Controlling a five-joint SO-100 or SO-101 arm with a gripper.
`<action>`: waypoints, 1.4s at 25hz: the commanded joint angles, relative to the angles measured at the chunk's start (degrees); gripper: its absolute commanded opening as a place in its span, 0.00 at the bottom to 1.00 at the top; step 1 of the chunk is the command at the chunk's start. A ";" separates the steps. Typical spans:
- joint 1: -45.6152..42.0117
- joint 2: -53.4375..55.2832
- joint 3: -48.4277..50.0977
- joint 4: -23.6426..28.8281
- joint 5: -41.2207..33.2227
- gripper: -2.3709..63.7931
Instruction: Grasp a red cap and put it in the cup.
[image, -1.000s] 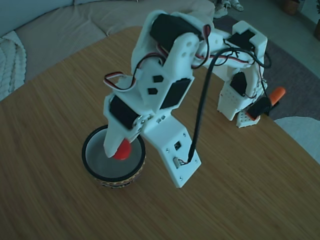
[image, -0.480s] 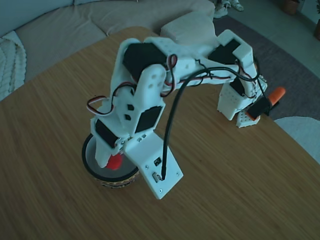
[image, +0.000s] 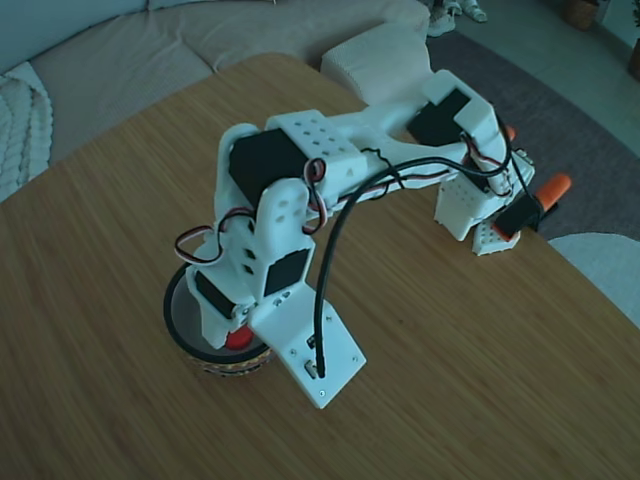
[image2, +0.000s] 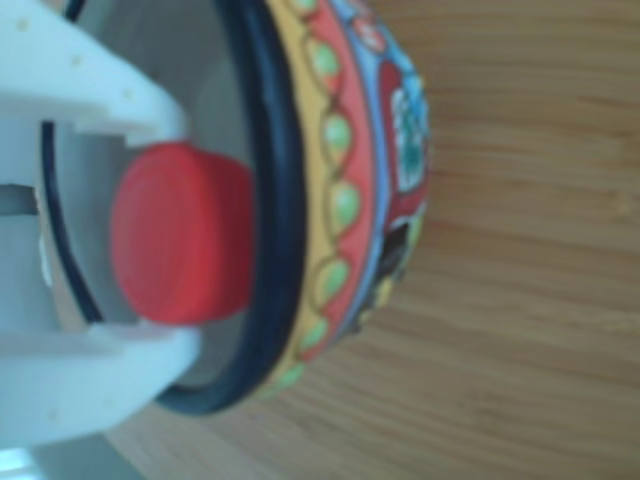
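1. the white arm is bending down over the wooden table in the fixed view, with its gripper reaching into the mouth of the cup.
2. the red cap is showing as a small red patch just under the gripper, inside the cup's black rim, toward the right side of the rim in that view.
3. in the other view, the gripper is filling the left side, and its two white fingers are pinching the red cap from above and below in the picture.
4. the cap is sitting edge-on between the fingers, just inside the black rim of the cup, whose painted band of yellow, green, red and blue is curving down the middle of that view.
5. whether the cap is touching the cup's pale inner wall cannot be told.
6. a black cable is looping from the arm down to the camera plate beside the gripper.
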 joint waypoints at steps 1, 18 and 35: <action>-0.35 1.93 -0.44 0.09 0.26 0.24; 0.09 2.11 -2.99 0.35 2.64 0.44; 0.62 27.51 -1.41 10.72 2.81 0.44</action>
